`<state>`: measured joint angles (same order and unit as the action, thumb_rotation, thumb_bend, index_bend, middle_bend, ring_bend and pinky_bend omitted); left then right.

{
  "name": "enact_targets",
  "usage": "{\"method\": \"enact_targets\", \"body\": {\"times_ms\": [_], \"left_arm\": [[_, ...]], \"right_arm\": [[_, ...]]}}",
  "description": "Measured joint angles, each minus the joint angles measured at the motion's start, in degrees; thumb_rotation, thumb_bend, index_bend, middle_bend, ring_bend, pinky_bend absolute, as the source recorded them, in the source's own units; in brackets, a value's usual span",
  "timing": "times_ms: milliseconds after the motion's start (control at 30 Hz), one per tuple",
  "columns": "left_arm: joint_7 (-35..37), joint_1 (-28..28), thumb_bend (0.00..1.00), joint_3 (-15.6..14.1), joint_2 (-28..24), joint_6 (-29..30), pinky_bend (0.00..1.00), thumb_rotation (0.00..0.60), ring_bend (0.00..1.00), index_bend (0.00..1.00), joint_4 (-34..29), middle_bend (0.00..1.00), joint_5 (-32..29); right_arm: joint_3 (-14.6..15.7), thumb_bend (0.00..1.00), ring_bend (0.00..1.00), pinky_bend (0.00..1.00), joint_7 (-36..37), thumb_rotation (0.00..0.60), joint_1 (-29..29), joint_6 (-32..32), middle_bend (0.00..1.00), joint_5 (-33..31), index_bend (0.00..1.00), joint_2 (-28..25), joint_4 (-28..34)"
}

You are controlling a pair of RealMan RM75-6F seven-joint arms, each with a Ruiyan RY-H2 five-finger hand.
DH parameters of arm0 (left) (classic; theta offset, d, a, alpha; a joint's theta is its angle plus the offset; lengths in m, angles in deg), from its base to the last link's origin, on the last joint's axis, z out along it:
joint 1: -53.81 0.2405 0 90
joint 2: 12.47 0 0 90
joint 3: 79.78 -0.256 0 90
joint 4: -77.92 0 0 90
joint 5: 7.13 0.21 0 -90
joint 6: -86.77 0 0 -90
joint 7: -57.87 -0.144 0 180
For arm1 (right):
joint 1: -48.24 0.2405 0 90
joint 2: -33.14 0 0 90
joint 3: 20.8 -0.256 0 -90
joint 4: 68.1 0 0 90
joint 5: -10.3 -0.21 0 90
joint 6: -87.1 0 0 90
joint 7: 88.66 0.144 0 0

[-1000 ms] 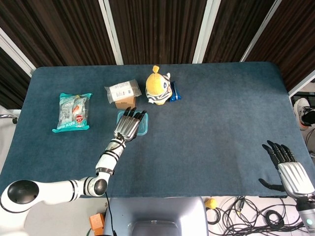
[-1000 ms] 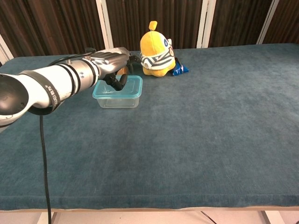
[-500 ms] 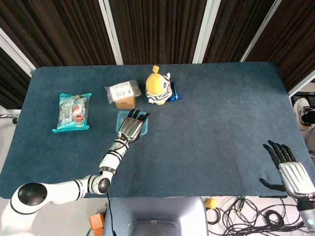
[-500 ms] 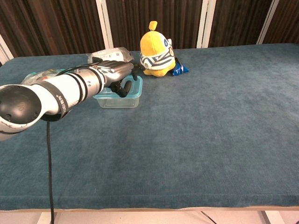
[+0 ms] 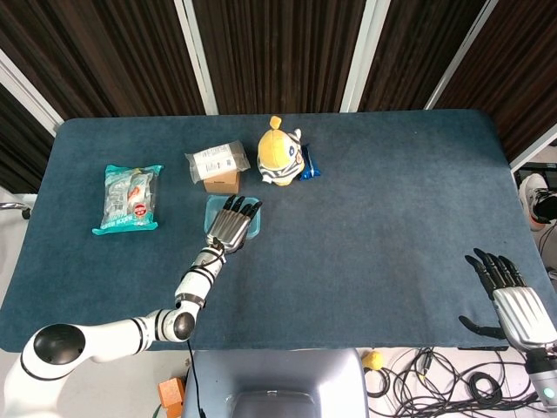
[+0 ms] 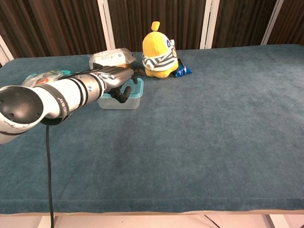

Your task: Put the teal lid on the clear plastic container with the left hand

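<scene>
The table (image 5: 392, 200) is covered in matt, slightly napped blue cloth. The clear plastic container (image 6: 124, 101) looks smooth and see-through, its teal lid (image 5: 253, 228) glossy plastic. The left hand (image 5: 229, 223) has a silvery metallic back and black fingers. At 12 o'clock, the yellow plush toy (image 5: 279, 155) is soft fabric; the snack packet (image 5: 129, 198) is shiny film.

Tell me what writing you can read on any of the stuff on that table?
None can be read.
Clear packet on the brown box: a white label with dark print, too small.
Teal snack bag: red and white markings, blurred.
Blue wrapper beside the yellow plush toy: no legible text.
</scene>
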<state>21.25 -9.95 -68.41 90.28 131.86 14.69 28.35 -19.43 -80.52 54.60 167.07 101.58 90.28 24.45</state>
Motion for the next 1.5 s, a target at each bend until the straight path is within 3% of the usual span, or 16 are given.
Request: {"method": "enact_targets", "body": {"times_ms": [333, 633, 1500], "left_arm": [[-1.58, -0.13, 0.79, 0.26, -1.44, 0.60, 0.00, 0.600, 0.00, 0.00, -2.29, 0.24, -1.81], [0.72, 1.61, 0.78, 1.21, -3.91, 6.49, 0.00, 0.600, 0.01, 0.00, -5.67, 0.24, 4.23], [-7.07, 3.35, 0.79, -0.14, -6.01, 7.75, 0.00, 0.600, 0.03, 0.00, -6.48, 0.27, -2.40]], "right_arm": [[-0.01, 0.11, 0.00, 0.00, -0.32, 0.600, 0.07, -0.16, 0.00, -0.07, 0.00, 0.06, 0.12], [0.14, 0.11, 0.00, 0.00, -0.30, 0.600, -0.02, 0.05, 0.00, 0.31, 0.00, 0.01, 0.29], [0.19, 0.11, 0.00, 0.00, -0.83, 0.600, -0.03, 0.04, 0.00, 0.37, 0.00, 0.01, 0.62]]}}
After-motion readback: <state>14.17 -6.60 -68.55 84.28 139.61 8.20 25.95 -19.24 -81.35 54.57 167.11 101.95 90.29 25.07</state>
